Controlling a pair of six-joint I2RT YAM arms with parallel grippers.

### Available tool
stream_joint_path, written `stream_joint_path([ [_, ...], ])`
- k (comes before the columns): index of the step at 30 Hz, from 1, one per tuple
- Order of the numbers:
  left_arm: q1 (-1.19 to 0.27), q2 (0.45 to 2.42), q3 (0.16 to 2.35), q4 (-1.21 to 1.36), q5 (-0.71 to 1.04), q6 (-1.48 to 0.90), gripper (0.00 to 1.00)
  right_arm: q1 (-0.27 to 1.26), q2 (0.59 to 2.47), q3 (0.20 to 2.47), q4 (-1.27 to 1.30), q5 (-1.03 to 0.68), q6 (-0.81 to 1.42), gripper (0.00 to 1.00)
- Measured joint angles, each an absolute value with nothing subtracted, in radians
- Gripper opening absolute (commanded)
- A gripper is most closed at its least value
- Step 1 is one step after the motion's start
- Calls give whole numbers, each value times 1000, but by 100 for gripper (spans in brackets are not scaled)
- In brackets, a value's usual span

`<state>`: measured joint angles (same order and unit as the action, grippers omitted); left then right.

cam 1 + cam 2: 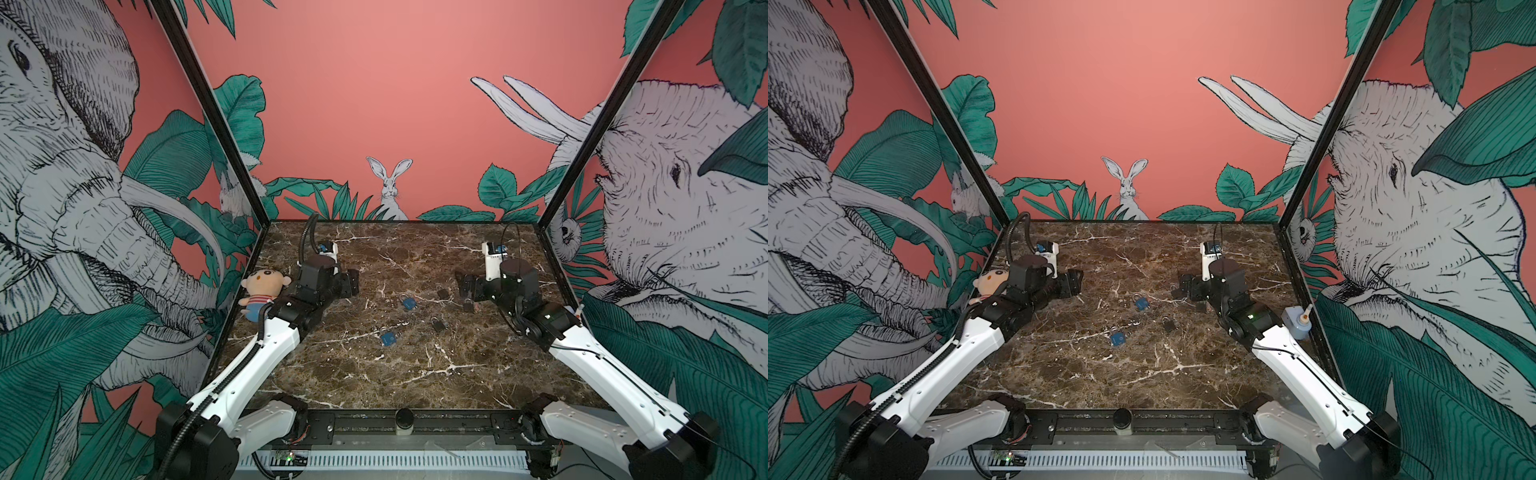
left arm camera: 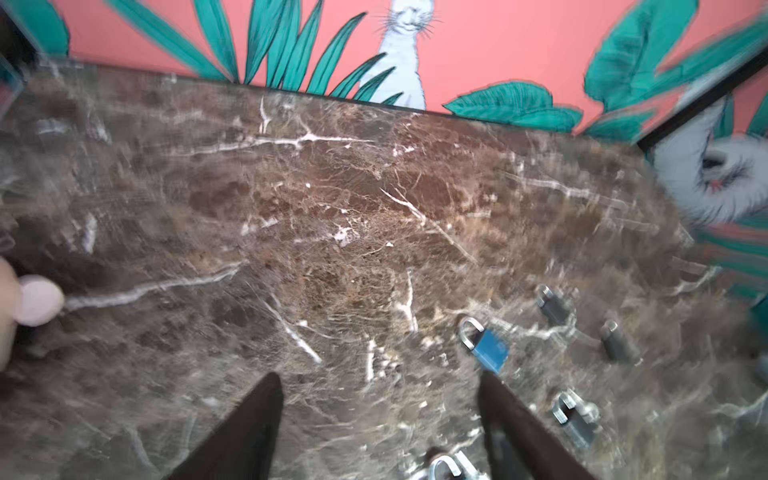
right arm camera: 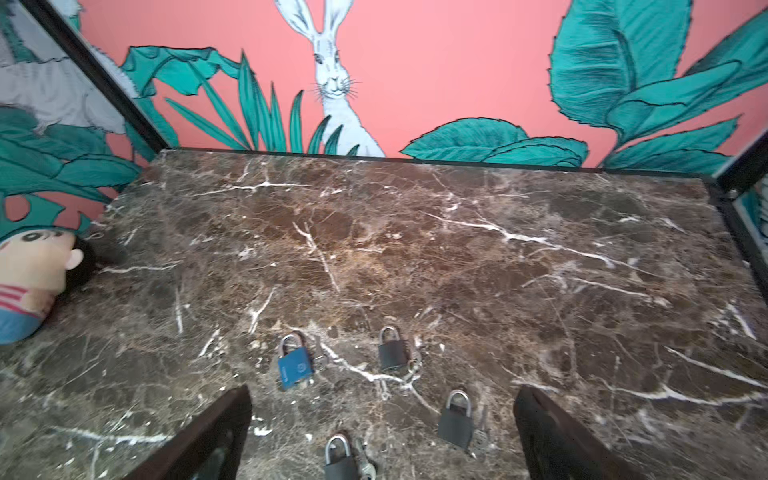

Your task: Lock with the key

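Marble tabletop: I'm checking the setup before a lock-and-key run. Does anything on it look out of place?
Yes: a beige plush doll in a red-striped shirt lies at the left edge of the brown marble tabletop, unrelated to the blue and dark grey padlocks scattered mid-table.

We see a worktop [image 1: 374, 374] of dark brown marble with white veins. On it the blue padlock [image 1: 409, 303] has a silver shackle. Nearer us from it lies a second blue padlock [image 1: 388, 338], and to its right are three dark grey padlocks [image 1: 443, 293]. To its left, the doll [image 1: 262, 291] has a peach face, a red-and-white striped shirt and blue trousers. Behind it the wall [image 1: 415, 104] is coral pink with teal leaves and a white rabbit [image 1: 390, 189].
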<state>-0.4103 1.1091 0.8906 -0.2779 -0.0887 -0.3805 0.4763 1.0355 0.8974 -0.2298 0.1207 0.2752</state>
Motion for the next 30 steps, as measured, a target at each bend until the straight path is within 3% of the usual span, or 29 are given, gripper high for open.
stream_joint_path([
  [6,-361,1155,905,-270,-130,-336,90,318,1036,813,-162,134,215,99],
  [15,-336,1130,817,-78,-348,-142,92,181,1040,584,93,234,106,99],
  [21,-288,1104,647,125,-432,-6,94,114,1163,448,319,267,69,100],
  [30,-199,1211,591,319,-414,72,93,89,1401,341,710,299,27,99],
])
